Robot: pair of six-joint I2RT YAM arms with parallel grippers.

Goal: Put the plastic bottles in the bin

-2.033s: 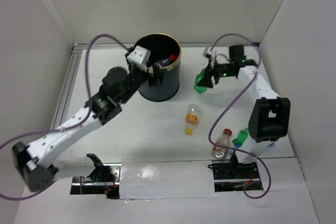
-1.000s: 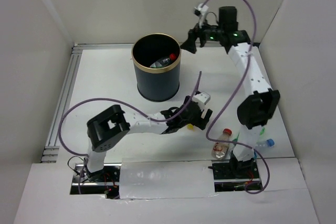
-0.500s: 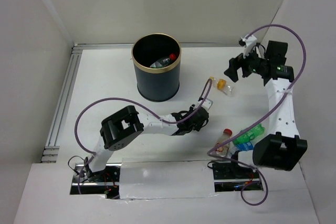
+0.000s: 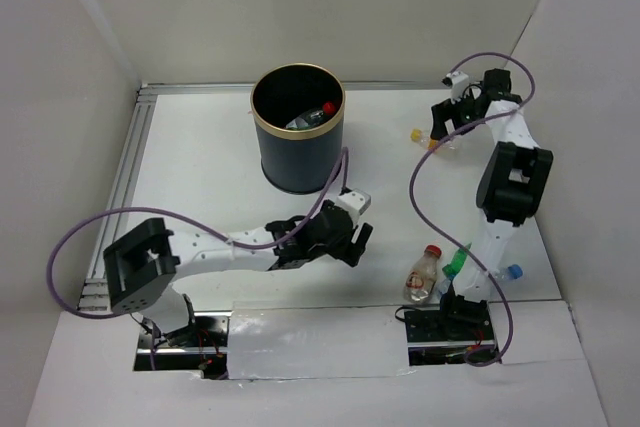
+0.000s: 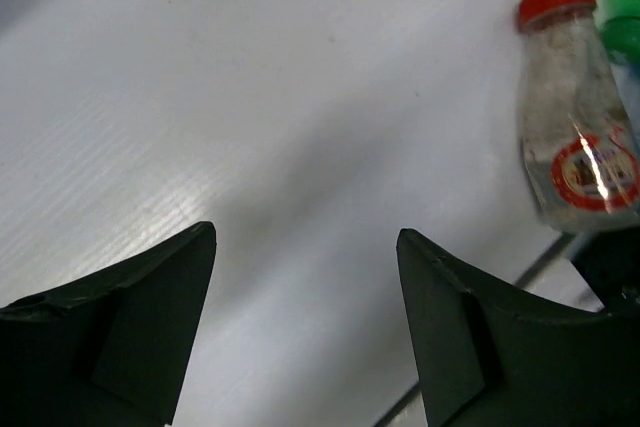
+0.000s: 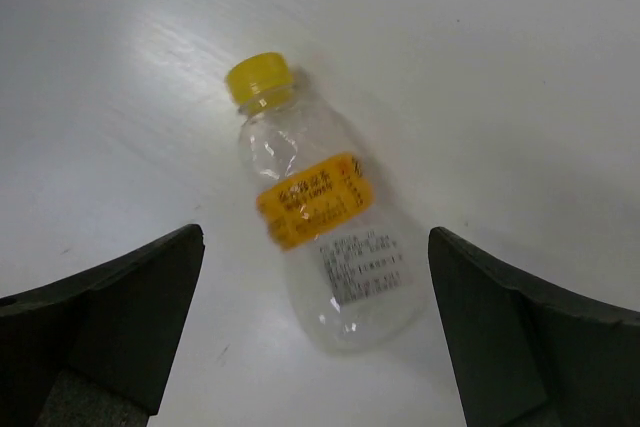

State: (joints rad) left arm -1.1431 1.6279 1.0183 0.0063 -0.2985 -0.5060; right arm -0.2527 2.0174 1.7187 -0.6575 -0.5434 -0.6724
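Note:
The dark bin (image 4: 297,162) with a gold rim stands at the back centre and holds a red-capped bottle (image 4: 314,115). My right gripper (image 4: 446,123) is open at the back right, just above a clear yellow-capped bottle (image 4: 427,139) lying on the table. In the right wrist view this bottle (image 6: 322,237) lies between the open fingers (image 6: 120,297). My left gripper (image 4: 345,237) is open and empty low over the table's middle. A red-capped clear bottle (image 4: 422,274) and a green bottle (image 4: 456,265) lie at the front right. The left wrist view shows both, the red-capped bottle (image 5: 577,137) and the green bottle (image 5: 625,7).
A blue cap (image 4: 514,271) shows beside the right arm's base. A metal rail (image 4: 122,187) runs along the table's left edge. White walls close in the left, back and right sides. Purple cables loop over both arms.
My left gripper left the bin and came down over the table's middle. My right gripper swung to the back right. The yellow-capped bottle went from the middle to the back right.

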